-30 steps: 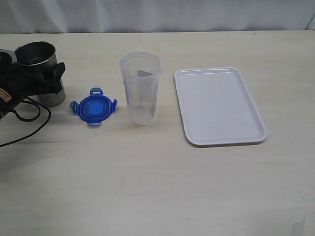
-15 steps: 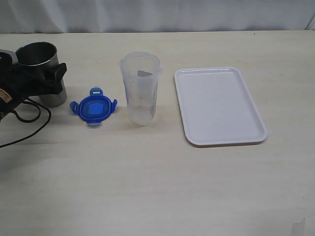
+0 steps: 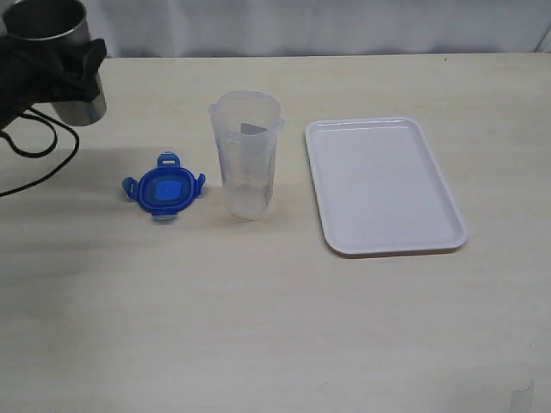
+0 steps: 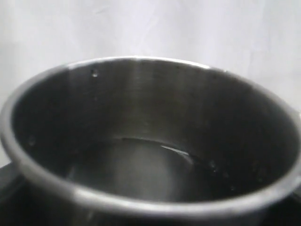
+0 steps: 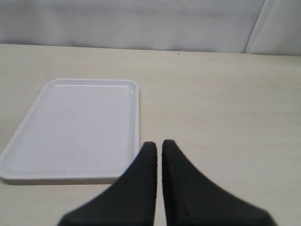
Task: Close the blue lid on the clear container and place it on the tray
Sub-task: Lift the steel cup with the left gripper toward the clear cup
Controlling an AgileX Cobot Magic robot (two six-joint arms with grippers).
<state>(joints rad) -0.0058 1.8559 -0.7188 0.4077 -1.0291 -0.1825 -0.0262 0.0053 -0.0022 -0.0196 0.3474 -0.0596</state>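
Left gripper: spread wide around steel cup, held over the desk's far-left corner, likely for pouring.
Right gripper: jaws pressed together, empty, facing tray.
Blue lid: flat, just beside uncapped clear container, mid-desk, awaiting fitting.

Pale beige tabletop before a white cloth backdrop

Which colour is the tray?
Plain white; the tray shows best in the exterior view.
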